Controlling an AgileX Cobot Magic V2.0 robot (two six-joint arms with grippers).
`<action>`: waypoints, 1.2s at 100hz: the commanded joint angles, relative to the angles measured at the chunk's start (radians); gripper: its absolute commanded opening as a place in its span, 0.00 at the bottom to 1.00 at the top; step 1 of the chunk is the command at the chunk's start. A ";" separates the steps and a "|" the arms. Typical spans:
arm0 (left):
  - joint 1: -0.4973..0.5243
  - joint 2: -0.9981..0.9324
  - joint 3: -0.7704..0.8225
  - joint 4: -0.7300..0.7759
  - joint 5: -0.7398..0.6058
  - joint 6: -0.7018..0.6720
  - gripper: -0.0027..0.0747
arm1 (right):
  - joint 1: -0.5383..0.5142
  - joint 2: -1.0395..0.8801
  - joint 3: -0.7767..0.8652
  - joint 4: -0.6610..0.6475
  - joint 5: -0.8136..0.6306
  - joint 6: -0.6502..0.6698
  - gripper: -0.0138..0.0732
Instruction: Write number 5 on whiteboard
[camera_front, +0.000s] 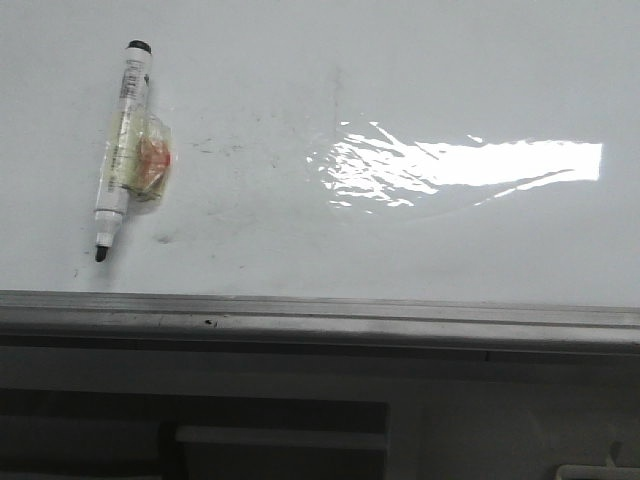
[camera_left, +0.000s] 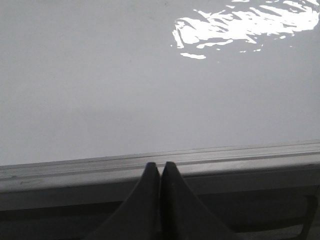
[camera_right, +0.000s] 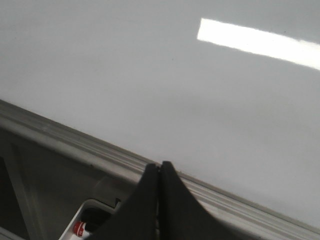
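Observation:
The whiteboard (camera_front: 420, 90) lies flat, glossy white, with faint grey smudges, a wrinkled glare patch (camera_front: 440, 170) and a grey metal edge rail (camera_front: 320, 318) along its near side. A white marker (camera_front: 122, 150) with a black uncapped tip pointing to the rail lies at the board's left, a clear tape wad with an orange spot stuck to it. No number 5 shows on the board. Neither gripper shows in the front view. My left gripper (camera_left: 160, 166) is shut and empty above the rail (camera_left: 250, 155). My right gripper (camera_right: 159, 166) is shut and empty above the rail (camera_right: 60, 137).
Below the rail in the front view are a grey ledge and a dark recess (camera_front: 280, 440). In the right wrist view a white tray (camera_right: 82, 215) with a small red-and-white item (camera_right: 80, 228) sits below the board's edge.

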 joint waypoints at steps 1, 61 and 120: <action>-0.004 -0.029 0.024 -0.007 -0.074 -0.008 0.01 | -0.003 -0.017 0.027 -0.017 -0.030 -0.006 0.10; -0.004 -0.029 0.024 -0.007 -0.074 -0.008 0.01 | -0.003 -0.017 0.027 -0.017 -0.030 -0.006 0.10; -0.004 -0.029 0.024 -0.002 -0.081 -0.008 0.01 | -0.003 -0.017 0.027 -0.044 -0.208 -0.006 0.10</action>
